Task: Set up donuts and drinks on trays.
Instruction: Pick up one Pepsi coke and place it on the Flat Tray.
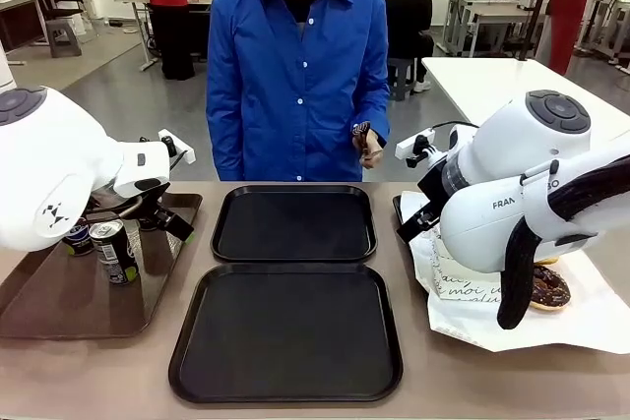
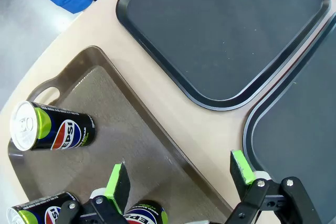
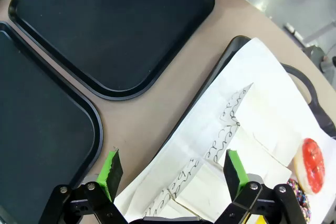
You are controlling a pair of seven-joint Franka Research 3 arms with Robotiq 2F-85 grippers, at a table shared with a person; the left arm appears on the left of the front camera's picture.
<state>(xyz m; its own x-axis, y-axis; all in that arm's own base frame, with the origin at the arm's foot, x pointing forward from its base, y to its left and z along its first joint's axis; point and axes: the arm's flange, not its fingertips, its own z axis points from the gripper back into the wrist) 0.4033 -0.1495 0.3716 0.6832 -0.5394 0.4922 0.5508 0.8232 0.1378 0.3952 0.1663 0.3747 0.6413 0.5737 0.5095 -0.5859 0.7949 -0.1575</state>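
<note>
A: Which step?
B: The start, I'd say: both black plastic trays (image 1: 295,228) lie bare mid-counter. Left fingers (image 2: 116,182) gape empty over slim dark Pepsi cans (image 2: 52,127) at the left edge. Right fingers (image 3: 234,169) gape likewise by iced ring donuts (image 3: 312,163) at the right edge.
A: Next?
B: Drop, straddle one can.

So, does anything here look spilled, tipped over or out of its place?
Nothing is spilled or tipped. The cans stand upright on the brown tray. Only the white printed paper under the donuts looks untidy: it hangs over the rim of its dark tray onto the table.
</note>
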